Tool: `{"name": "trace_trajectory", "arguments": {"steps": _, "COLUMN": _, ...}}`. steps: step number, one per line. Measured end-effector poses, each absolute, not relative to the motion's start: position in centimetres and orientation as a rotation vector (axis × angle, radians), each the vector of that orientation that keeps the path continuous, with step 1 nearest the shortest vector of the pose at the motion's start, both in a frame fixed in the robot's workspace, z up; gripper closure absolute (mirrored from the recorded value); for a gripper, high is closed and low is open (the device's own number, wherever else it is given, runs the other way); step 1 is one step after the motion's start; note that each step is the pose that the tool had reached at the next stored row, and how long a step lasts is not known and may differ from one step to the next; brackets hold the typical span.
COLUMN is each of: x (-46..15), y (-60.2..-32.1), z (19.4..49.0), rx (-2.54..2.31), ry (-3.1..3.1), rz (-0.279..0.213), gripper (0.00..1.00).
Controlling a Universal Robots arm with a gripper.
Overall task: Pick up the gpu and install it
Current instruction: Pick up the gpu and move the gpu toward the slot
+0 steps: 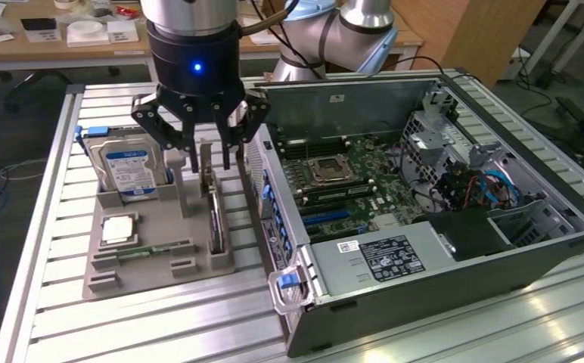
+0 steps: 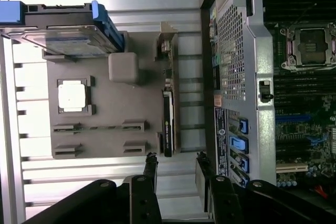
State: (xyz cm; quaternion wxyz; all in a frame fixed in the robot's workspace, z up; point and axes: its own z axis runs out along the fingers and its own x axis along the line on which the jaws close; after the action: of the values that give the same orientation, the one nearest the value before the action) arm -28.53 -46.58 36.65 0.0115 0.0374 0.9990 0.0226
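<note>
The gpu stands on its long edge in a slot on the right side of the grey holder tray, a thin dark card with a silvery bracket end. My gripper hangs above the card's near part, open, with nothing between its fingers. In the wrist view the gpu shows edge-on, its bracket end farthest from my gripper, whose two dark fingertips stand apart just beyond the card's near end. The open computer case lies right of the tray, its motherboard exposed.
A boxy hard drive with a blue-white label stands upright at the tray's back left. A processor chip and a narrow memory stick lie in the tray. The case's blue-latched side wall runs close beside the gpu. Ribbed aluminium table underneath.
</note>
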Motion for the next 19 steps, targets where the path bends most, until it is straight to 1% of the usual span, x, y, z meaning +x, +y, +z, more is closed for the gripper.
{"name": "trace_trajectory", "arguments": {"steps": 19, "x": -28.5, "y": -46.6, "z": 35.5, "rx": 0.117, "ry": 3.116, "rz": 0.071, "gripper": 0.57}}
